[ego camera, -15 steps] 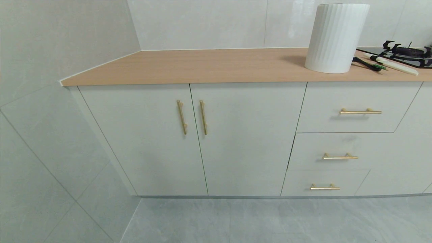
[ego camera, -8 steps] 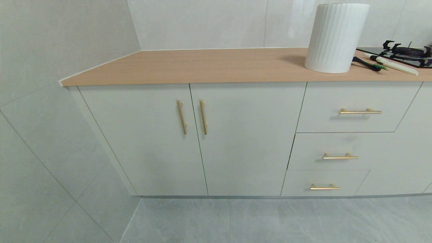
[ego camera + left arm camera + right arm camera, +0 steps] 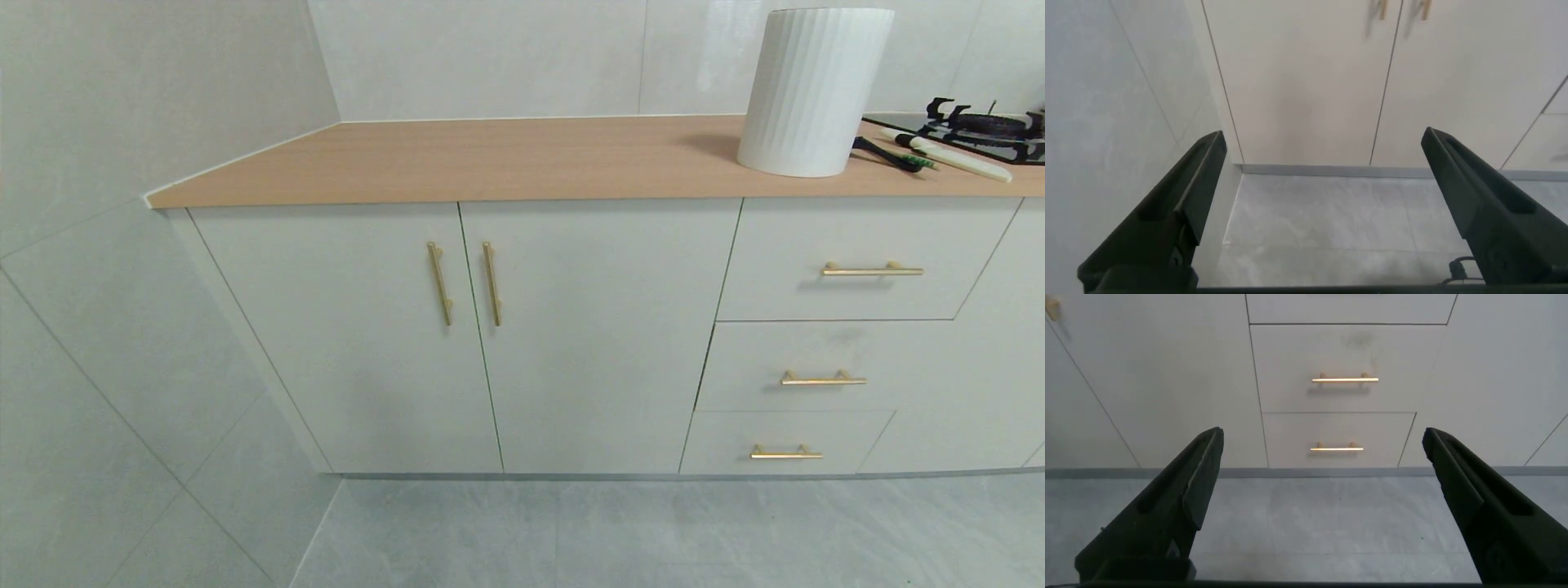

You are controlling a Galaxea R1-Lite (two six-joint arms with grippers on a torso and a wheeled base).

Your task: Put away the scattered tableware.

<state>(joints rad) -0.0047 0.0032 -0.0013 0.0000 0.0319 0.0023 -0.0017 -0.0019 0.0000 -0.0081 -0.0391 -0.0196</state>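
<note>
On the wooden countertop point(image 3: 506, 159) at the right, a black-handled utensil point(image 3: 888, 155) and a white-handled knife point(image 3: 951, 157) lie beside a tall white ribbed container point(image 3: 812, 90). My left gripper point(image 3: 1323, 171) hangs low with its fingers wide open, over the floor in front of the double cabinet doors point(image 3: 1315, 73). My right gripper point(image 3: 1323, 469) is open too, low before the drawers point(image 3: 1347, 371), with nothing between its fingers.
A black gas hob point(image 3: 976, 129) sits at the counter's far right. Below are two cabinet doors with gold handles point(image 3: 465, 282) and three drawers point(image 3: 865, 269). A tiled wall point(image 3: 122, 286) closes the left side. Grey floor point(image 3: 653, 531) lies in front.
</note>
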